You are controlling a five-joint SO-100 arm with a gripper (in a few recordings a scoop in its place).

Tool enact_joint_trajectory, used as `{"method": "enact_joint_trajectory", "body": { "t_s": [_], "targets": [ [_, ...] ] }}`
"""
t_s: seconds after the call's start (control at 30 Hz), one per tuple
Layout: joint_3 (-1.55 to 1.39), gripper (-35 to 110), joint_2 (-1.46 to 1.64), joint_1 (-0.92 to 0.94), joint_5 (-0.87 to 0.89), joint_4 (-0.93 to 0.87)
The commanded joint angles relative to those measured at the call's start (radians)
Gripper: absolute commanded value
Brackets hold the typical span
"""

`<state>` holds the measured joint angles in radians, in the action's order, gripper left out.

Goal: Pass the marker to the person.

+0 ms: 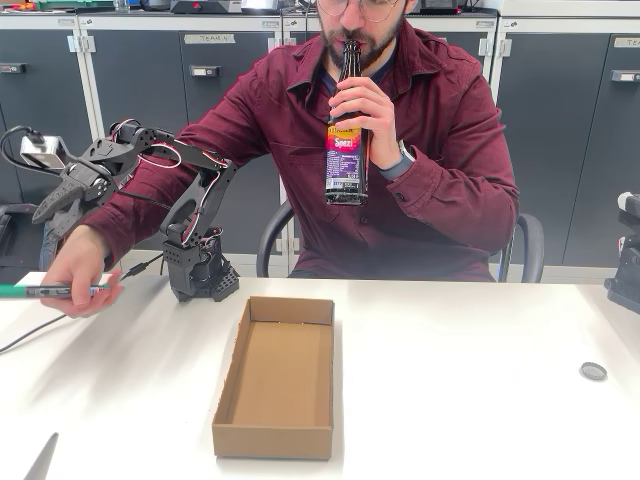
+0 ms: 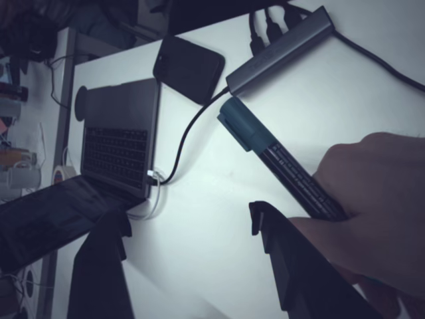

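Observation:
The marker (image 1: 40, 291) has a green cap and a dark label, and it lies in the person's hand (image 1: 88, 272) low over the table at the far left. In the wrist view the marker (image 2: 279, 156) points up-left out of that hand (image 2: 375, 212). My gripper (image 1: 48, 212) hangs just above the hand, open, with nothing between its fingers. Seen from the wrist, the gripper (image 2: 189, 236) has its dark fingers (image 2: 99, 266) spread, and the marker lies beyond the right one. The person (image 1: 420, 170) sits behind the table and drinks from a brown bottle (image 1: 347, 150).
An open cardboard box (image 1: 232, 380) stands in the middle of the white table, and a bottle cap (image 1: 593, 371) lies at the right. My arm's base (image 1: 200, 272) stands at the back left. Below the gripper are a laptop (image 2: 119, 146), a phone (image 2: 188, 68), a hub (image 2: 279, 53) and cables.

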<state>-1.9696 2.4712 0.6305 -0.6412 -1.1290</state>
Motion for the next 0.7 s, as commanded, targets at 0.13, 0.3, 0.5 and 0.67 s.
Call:
{"method": "enact_joint_trajectory", "body": {
  "t_s": [0.13,0.3,0.5,0.67],
  "targets": [
    [0.040,39,0.029,-0.015,-0.020,-0.005],
    [0.038,39,0.029,-0.012,-0.020,-0.003],
    [0.037,39,0.026,-0.011,-0.017,0.005],
    [0.040,39,0.026,-0.009,-0.018,0.002]
  ]
}}
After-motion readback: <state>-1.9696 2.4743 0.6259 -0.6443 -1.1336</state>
